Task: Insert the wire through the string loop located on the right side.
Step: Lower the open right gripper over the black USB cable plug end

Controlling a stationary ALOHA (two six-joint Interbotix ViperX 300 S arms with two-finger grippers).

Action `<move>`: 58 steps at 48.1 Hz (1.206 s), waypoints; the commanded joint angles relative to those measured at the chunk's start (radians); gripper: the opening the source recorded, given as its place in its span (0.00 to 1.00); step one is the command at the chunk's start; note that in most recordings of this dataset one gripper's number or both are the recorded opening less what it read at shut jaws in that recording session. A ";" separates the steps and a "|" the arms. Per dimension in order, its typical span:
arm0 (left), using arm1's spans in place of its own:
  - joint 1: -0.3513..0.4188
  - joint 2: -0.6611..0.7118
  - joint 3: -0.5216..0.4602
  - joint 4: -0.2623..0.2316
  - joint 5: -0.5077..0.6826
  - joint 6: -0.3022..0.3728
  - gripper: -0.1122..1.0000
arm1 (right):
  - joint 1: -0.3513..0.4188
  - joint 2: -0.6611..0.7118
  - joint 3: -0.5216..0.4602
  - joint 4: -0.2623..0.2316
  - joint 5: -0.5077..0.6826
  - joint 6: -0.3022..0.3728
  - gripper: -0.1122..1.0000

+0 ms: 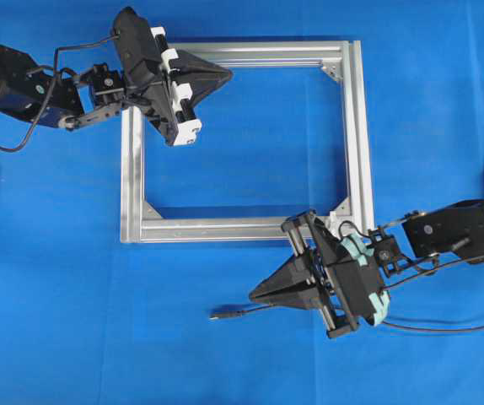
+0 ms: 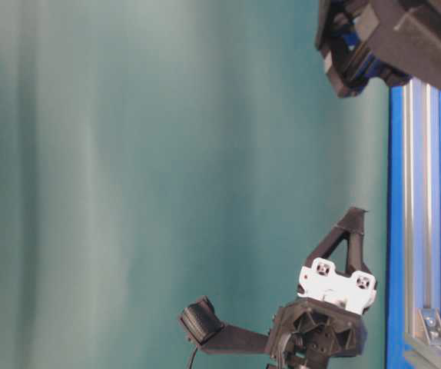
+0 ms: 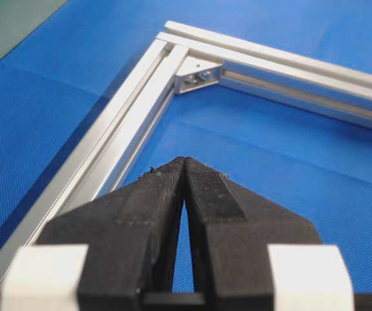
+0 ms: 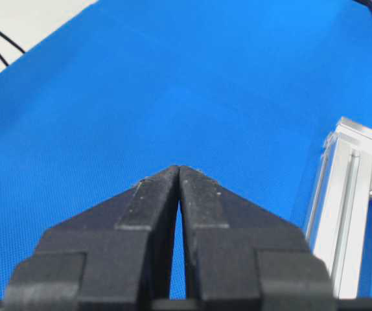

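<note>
From overhead I see the wire (image 1: 240, 313) lying on the blue desk (image 1: 73, 337) just below the aluminium frame (image 1: 225, 229), its long axis running left to right, plug tip leftmost. My right pincer (image 1: 255, 296), closed and empty, hovers just above that wire near the tip; the left pincer (image 1: 228, 76), also closed, sits at the frame's far top rail.

Table-level: no wire visible.

Left wrist: only the frame corner.

Right wrist: desk and a frame corner; I can't find the string loop.
</note>
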 commanded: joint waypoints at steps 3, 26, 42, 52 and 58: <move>0.008 -0.032 -0.020 0.009 0.051 -0.002 0.10 | 0.023 -0.051 -0.021 0.002 0.008 0.005 0.09; 0.011 -0.031 -0.029 0.011 0.058 0.002 0.10 | 0.037 -0.060 -0.029 0.009 0.072 0.129 0.05; 0.011 -0.031 -0.028 0.014 0.060 0.003 0.10 | 0.054 -0.051 -0.043 0.052 0.104 0.163 0.57; 0.011 -0.032 -0.026 0.014 0.060 0.003 0.10 | 0.057 -0.038 -0.060 0.081 0.152 0.158 0.90; 0.014 -0.032 -0.025 0.014 0.063 0.003 0.10 | 0.063 -0.014 -0.072 0.104 0.172 0.158 0.87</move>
